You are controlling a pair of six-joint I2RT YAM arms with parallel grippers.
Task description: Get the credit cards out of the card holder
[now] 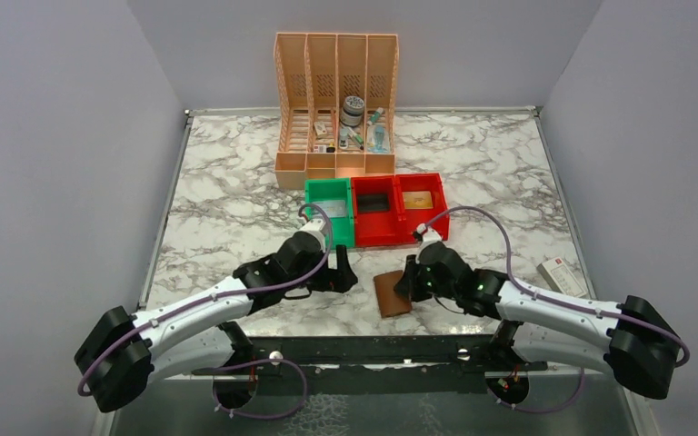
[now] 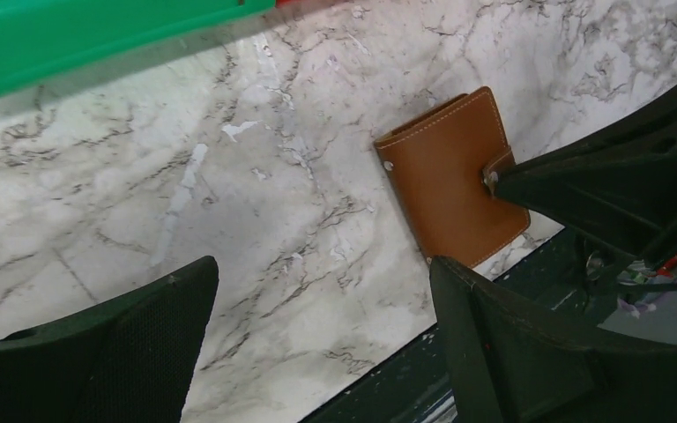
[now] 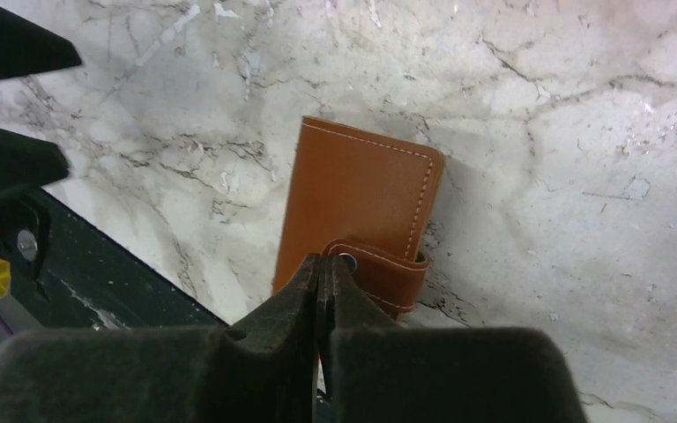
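The card holder [image 1: 392, 293] is a brown leather wallet lying closed on the marble near the table's front edge. It also shows in the left wrist view [image 2: 445, 185] and the right wrist view [image 3: 357, 189]. My right gripper [image 3: 326, 257] is shut, its tips pinching the end of the holder's snap tab [image 3: 388, 269]; from above it sits at the holder's right edge [image 1: 409, 277]. My left gripper [image 2: 322, 264] is open and holds nothing; it hovers over bare marble left of the holder [image 1: 344, 272]. No credit cards show in the closed holder.
Behind the grippers stand a green bin [image 1: 327, 184] and a red double bin [image 1: 395, 178]; a tan card [image 1: 421, 199] lies in the right red compartment. A peach file organiser [image 1: 336, 64] stands at the back. A white box [image 1: 562, 275] lies far right.
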